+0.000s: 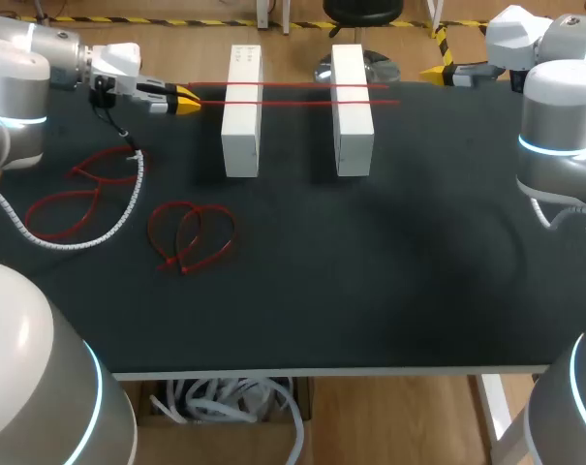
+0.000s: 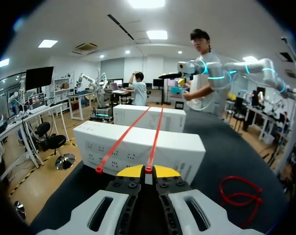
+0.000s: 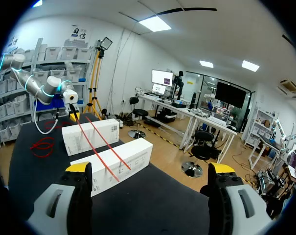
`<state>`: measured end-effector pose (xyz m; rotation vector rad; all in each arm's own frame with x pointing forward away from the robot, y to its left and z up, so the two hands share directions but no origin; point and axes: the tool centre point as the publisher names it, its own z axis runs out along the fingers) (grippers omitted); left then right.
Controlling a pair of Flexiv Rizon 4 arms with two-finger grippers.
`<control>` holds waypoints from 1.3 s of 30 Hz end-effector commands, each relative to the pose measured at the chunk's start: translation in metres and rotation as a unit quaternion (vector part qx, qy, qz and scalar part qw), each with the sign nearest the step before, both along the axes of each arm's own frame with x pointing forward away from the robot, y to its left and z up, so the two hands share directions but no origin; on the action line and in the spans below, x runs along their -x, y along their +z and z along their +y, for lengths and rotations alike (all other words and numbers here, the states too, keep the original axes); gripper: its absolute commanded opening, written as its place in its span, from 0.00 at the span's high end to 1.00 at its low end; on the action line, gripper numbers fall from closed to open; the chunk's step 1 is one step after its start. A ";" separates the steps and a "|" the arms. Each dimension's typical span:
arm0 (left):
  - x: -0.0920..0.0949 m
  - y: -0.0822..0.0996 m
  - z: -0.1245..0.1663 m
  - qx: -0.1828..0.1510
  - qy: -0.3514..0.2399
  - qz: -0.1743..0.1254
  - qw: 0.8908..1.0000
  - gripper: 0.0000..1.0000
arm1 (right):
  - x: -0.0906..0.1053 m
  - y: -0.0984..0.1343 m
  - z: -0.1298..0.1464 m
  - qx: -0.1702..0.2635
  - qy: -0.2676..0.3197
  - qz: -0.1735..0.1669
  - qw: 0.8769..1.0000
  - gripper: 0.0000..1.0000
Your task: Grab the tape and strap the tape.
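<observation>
Our left gripper (image 2: pixel 145 171) has its yellow tips closed on the end of one red tape (image 2: pixel 155 137). This tape lies straight across both white boxes (image 1: pixel 241 111). A second tape (image 2: pixel 121 142) lies beside it, ungripped. Our right gripper (image 3: pixel 150 169) stands open past the boxes' other side, apart from the tape ends. We judge the grab done; the strapping remains.

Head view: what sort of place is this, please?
Likely a robotics test bench: a left arm and a right arm flank a black table, where red straps lie across two white boxes.
</observation>
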<state>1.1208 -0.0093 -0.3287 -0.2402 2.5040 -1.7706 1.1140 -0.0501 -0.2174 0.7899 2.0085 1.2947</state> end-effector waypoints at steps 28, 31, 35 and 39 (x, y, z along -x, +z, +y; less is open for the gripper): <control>0.016 0.048 -0.004 0.049 -0.034 -0.025 0.998 1.00 | 0.000 0.000 0.000 0.000 0.000 0.000 1.000 0.00; 0.022 0.064 -0.006 0.063 -0.041 -0.035 0.997 1.00 | 0.000 0.000 0.000 0.000 0.000 0.000 1.000 0.00; 0.030 0.087 -0.008 0.091 -0.037 -0.035 0.995 1.00 | 0.000 0.000 0.000 0.000 0.000 0.000 1.000 0.00; 0.036 0.111 -0.015 0.120 -0.025 -0.025 0.992 1.00 | 0.000 0.000 0.000 0.000 0.000 0.000 1.000 0.00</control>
